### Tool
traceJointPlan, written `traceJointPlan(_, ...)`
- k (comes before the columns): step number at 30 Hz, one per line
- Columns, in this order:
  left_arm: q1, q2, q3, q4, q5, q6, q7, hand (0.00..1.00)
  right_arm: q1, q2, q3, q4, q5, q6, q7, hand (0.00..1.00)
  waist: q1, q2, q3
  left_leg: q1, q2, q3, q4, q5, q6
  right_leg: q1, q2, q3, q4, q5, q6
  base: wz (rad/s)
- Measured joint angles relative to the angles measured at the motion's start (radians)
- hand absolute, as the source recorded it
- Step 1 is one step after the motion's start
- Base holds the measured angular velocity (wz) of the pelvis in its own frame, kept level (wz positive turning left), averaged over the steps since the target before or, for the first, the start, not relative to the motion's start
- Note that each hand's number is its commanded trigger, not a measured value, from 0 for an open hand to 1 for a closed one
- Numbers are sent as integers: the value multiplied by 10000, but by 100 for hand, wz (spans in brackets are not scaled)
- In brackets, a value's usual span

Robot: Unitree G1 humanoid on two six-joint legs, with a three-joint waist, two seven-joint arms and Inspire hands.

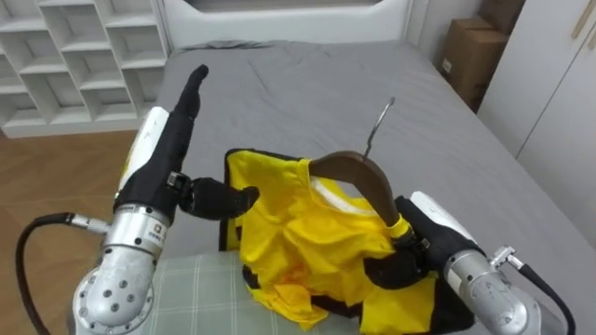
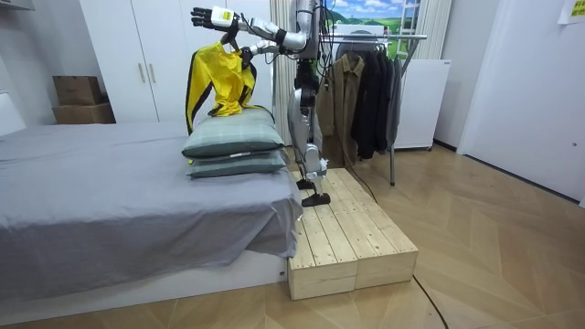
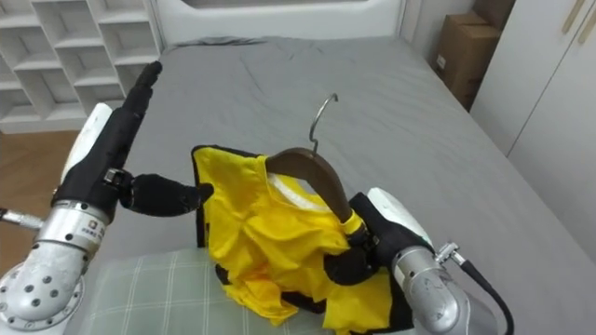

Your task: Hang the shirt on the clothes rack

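- Below, grey bed (image 1: 307, 84) carries stacked checked pillows (image 2: 233, 146).
- Right hand (image 1: 405, 262) clamps brown wooden hanger (image 1: 358, 172) bearing yellow garment (image 1: 298, 233).
- Left hand (image 1: 177, 140): fingers straight, thumb at garment.

Garment (image 1: 298, 233) — thin yellow cloth, crumpled, faint sheen, black trim. Hanger (image 1: 361, 175): dark brown wood, smooth, semi-gloss. Hook (image 1: 380, 126): bare metal wire. Bed cover (image 1: 307, 84) — grey matt cloth. Pillow (image 1: 196, 288): pale checked fabric.

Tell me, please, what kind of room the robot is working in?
Most likely a bedroom. There is a large bed with a grey sheet, two stacked pillows on it, a clothes rack with dark coats, and a white wardrobe.
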Motion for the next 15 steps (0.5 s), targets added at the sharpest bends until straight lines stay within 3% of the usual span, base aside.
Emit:
traceJointPlan(5, 20, 99, 48, -6, -470, -9, 212, 0, 224, -6, -120, 130, -13, -5, -386, 100, 27, 27, -43, 69, -6, -31, -6, 0, 0, 75, -17, -14, 27, 0, -1, 3)
traceJointPlan(15, 1125, 115, 693, -326, -1425, -229, 805, 0, 495, -58, -289, 127, -245, -2, -466, 100, 237, -37, -89, 165, -30, -7, -11, 6, -9, 153, -19, 8, 34, 2, -3, -1)
